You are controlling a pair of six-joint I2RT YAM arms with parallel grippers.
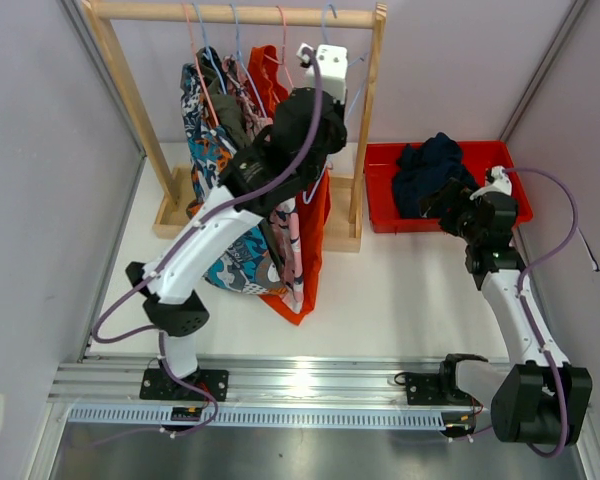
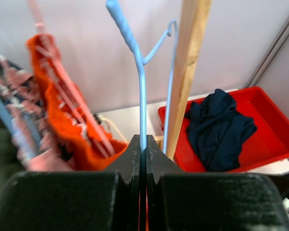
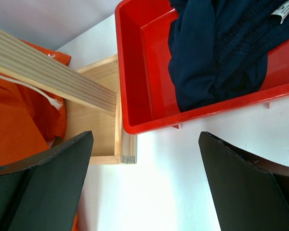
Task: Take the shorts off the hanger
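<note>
A: Left gripper (image 2: 143, 147), state?
B: Fingers are shut tight on the wire of the blue hanger (image 2: 141, 91). The wire is pinched at the very tips and rises straight up ahead of them.

A: What is noted around it?
B: Just right of the pinched wire, the wooden post (image 2: 190, 67) of the rack. Left of the fingers, the orange shorts (image 2: 58, 110) are draped on a hanger. Further left, the pink patterned shorts (image 2: 12, 96) are seen, blurred. Right of the fingers and past the post, the navy shorts (image 2: 221, 130) are heaped in the red bin (image 2: 274, 125).

A: Right gripper (image 3: 145, 139)?
B: Spread wide, nothing held. Bare table (image 3: 173, 192) is seen through the gap. Directly ahead of the fingers lies the bin with the navy pair inside. Ahead and to the left, the rack's wooden base (image 3: 94, 101) is recorded, with orange cloth beside it.

A: From overhead?
B: The cartoon-print shorts (image 1: 205, 150) are logged hanging from the rail (image 1: 230, 13), left of the left gripper and lower. The two grippers are well apart.
</note>
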